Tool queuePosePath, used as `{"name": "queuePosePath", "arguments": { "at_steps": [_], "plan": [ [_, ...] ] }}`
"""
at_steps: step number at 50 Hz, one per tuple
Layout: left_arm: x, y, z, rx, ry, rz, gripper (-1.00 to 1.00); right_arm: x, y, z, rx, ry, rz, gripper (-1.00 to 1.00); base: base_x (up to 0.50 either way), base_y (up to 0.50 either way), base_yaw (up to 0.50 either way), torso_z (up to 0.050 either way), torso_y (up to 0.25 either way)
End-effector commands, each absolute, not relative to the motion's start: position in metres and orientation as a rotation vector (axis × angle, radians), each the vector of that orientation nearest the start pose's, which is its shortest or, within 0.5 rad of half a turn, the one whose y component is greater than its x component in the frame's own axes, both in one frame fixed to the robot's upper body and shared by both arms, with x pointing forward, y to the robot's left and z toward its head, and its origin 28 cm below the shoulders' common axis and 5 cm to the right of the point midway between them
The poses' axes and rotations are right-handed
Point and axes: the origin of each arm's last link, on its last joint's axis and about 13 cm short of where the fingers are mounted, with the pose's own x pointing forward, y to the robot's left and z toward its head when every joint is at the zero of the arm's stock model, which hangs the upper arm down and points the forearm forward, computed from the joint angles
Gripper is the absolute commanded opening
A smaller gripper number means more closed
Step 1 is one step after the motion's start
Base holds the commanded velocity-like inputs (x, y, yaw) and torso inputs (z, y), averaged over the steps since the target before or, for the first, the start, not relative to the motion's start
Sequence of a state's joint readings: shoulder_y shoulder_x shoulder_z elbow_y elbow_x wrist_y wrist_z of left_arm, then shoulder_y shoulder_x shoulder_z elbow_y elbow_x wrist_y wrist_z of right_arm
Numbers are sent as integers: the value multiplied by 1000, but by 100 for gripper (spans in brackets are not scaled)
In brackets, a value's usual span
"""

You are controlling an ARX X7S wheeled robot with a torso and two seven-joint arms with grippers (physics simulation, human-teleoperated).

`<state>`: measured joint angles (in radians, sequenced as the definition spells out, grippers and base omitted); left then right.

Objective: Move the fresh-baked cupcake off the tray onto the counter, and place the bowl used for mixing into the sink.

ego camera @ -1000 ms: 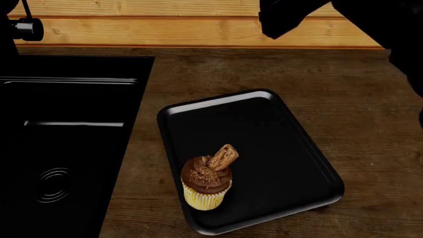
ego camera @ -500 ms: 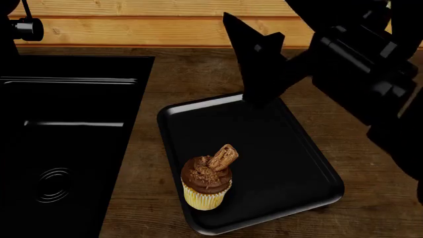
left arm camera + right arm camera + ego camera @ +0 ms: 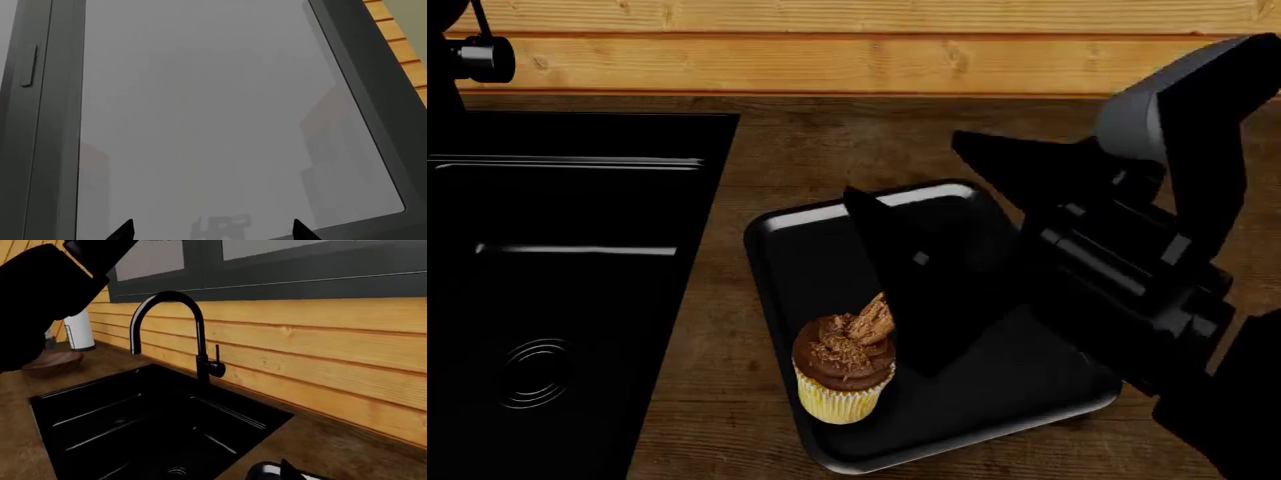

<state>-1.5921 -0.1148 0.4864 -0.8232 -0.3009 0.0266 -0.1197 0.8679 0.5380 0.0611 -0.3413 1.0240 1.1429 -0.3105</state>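
Observation:
The cupcake (image 3: 843, 368) stands at the near left of the black tray (image 3: 794, 245) on the wood counter (image 3: 827, 140). My right gripper (image 3: 901, 165) hangs over the tray just right of the cupcake, open and empty; one black finger (image 3: 914, 290) covers part of the flake. The black sink (image 3: 561, 300) lies to the left. In the right wrist view the sink (image 3: 153, 415) shows with the brown bowl (image 3: 57, 362) on the counter beyond it, partly behind a black arm. My left gripper (image 3: 211, 232) is open, facing a grey window pane.
A black tap (image 3: 193, 330) rises at the sink's back edge against the pine wall boards (image 3: 827, 60). A white roll (image 3: 80, 330) stands near the bowl. Bare counter (image 3: 1174, 170) runs right of the tray.
My right gripper has come down and leftward from the upper right to over the tray, beside the cupcake. The cupcake and tray have not moved.

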Motion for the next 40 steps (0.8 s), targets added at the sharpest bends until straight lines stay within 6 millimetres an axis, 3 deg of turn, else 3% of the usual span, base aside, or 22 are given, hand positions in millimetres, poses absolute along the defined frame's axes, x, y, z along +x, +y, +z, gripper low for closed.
{"name": "queuePosePath", "arguments": {
  "at_steps": [1, 17, 37, 38, 40],
  "plan": [
    [410, 192, 391, 169, -738, -63, 100, 259, -175, 235, 19, 70, 832, 100, 0, 0, 0, 0, 0],
    [410, 192, 390, 170, -738, -63, 100, 241, -174, 224, 42, 146, 855, 100, 0, 0, 0, 0, 0],
    [409, 192, 391, 170, -737, -64, 100, 243, -176, 222, 15, 131, 850, 100, 0, 0, 0, 0, 0],
    [410, 192, 391, 169, -737, -64, 100, 244, -179, 211, -19, 146, 853, 100, 0, 0, 0, 0, 0],
    [409, 191, 392, 170, -738, -65, 100, 243, -182, 208, -15, 148, 842, 100, 0, 0, 0, 0, 0]
  ]
}}
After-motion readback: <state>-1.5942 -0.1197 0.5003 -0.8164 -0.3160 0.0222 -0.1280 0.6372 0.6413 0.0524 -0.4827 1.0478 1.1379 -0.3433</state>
